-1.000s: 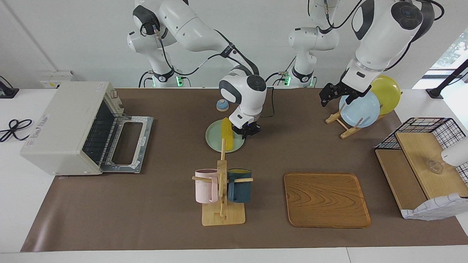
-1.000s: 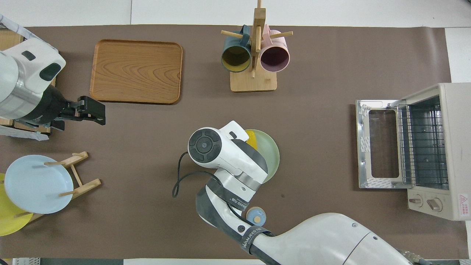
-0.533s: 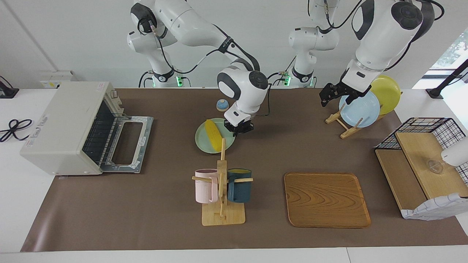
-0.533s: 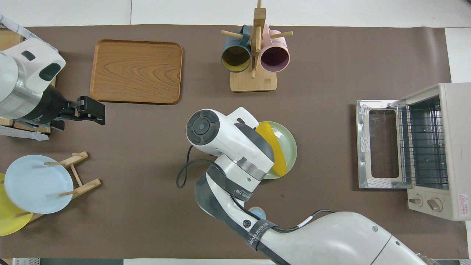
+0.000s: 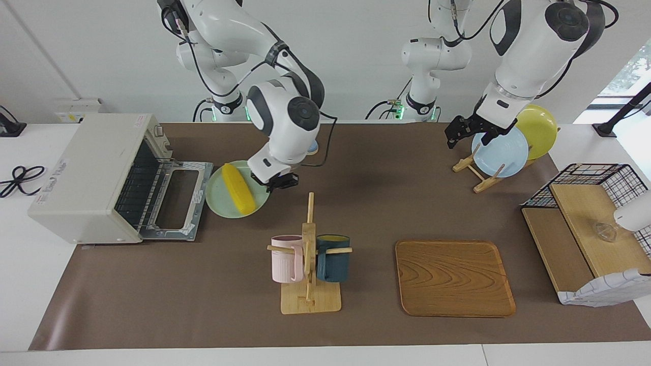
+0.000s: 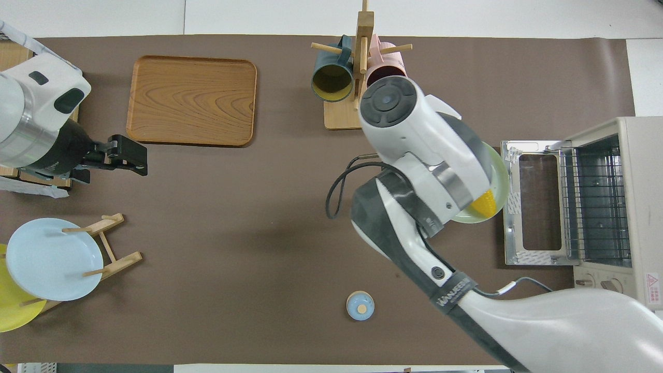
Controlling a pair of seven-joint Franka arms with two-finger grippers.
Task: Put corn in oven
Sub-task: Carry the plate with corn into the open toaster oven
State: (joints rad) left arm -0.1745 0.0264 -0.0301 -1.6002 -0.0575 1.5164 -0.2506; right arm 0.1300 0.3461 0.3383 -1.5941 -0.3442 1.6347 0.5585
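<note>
The corn (image 5: pixel 238 188) is a yellow cob lying on a pale green plate (image 5: pixel 217 197). My right gripper (image 5: pixel 275 181) is shut on the plate's rim and holds plate and corn in the air, over the table just beside the oven's lowered door (image 5: pixel 178 198). The off-white oven (image 5: pixel 86 173) stands open at the right arm's end of the table, its wire rack showing. In the overhead view my right arm covers most of the plate (image 6: pixel 501 173); only the corn's tip (image 6: pixel 485 204) shows, next to the oven (image 6: pixel 634 207). My left gripper (image 5: pixel 468 136) waits open over the table between the plate rack and the wooden tray.
A mug rack (image 5: pixel 309 264) with a pink and a dark blue mug, and a wooden tray (image 5: pixel 454 277), lie farther from the robots. A plate rack (image 5: pixel 478 173) holds a blue and a yellow plate. A small blue knob (image 6: pixel 360 305) lies near the robots. A wire shelf (image 5: pixel 590 223) stands at the left arm's end.
My right gripper has lifted the green plate with the corn off the table's middle and carried it toward the oven's open door. The left arm has not moved.
</note>
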